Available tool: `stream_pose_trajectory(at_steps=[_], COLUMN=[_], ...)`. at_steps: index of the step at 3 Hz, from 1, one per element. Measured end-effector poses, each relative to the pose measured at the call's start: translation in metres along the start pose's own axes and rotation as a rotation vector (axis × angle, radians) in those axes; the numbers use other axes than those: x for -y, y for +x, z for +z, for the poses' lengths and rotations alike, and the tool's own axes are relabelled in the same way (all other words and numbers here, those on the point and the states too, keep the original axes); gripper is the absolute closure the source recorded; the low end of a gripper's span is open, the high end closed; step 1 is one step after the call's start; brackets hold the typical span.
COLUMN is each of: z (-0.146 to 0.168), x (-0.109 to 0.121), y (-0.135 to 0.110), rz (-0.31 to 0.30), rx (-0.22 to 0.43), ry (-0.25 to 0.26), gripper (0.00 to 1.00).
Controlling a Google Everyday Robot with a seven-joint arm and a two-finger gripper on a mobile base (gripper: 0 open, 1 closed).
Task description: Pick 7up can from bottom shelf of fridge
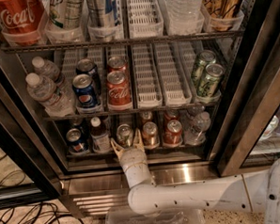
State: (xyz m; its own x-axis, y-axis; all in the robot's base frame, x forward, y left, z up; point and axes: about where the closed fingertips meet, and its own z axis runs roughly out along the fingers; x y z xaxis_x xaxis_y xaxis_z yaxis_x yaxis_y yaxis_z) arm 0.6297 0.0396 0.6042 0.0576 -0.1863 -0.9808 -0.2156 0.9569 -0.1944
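Note:
The fridge stands open in the camera view. On its bottom shelf a small silver-topped can, the 7up can, stands in the third lane from the left; only its top and a little greenish body show. My gripper reaches up from below to the shelf's front edge. It is open, with one finger on each side of the can's lower front. My white arm runs in from the lower right.
On the bottom shelf a Pepsi can and a small bottle stand left of the can, two red cans and a water bottle to its right. The rack above holds cola cans, water bottles and slim green cans. Cables lie on the floor at left.

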Motion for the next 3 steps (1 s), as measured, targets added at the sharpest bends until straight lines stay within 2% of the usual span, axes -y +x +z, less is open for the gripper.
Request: stream_pose_trajectory(at_steps=[2, 3], z=[0.0094, 0.0131], x=[0.0075, 0.0079], y=[0.0059, 0.0082], rz=[0.007, 0.021], rx=[-0.015, -0.024], ry=[0.023, 0.015], gripper=[0.32, 0.51])
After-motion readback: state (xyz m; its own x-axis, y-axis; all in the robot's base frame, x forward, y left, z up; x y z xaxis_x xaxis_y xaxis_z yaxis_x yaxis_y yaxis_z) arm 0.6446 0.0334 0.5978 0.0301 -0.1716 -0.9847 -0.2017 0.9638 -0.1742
